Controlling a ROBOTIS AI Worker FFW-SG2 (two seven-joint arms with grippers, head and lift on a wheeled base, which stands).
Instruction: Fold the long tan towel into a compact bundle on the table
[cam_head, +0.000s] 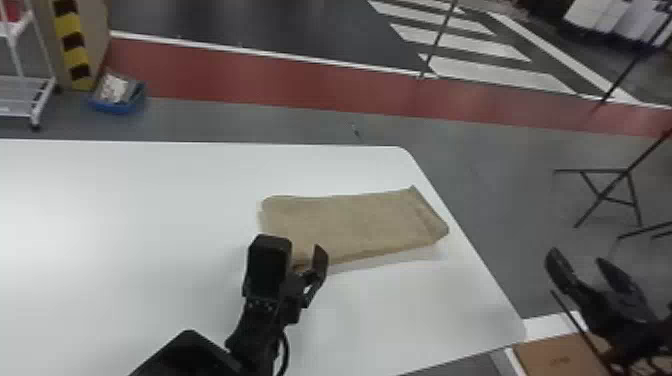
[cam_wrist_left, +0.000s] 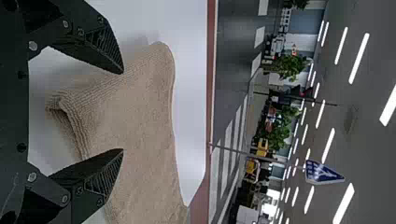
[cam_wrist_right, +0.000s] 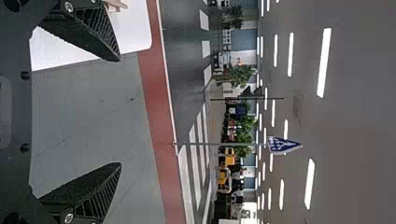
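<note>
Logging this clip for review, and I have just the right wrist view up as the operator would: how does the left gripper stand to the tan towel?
Observer: In the left wrist view, the left gripper is open, and a layered corner of the tan towel shows between its fingers.

Operator: My view catches hardly any of the towel. Which way does it lie on the table?

Observer: In the head view it lies longer from left to right, with its right end close to the right-hand edge of the white table.
</note>
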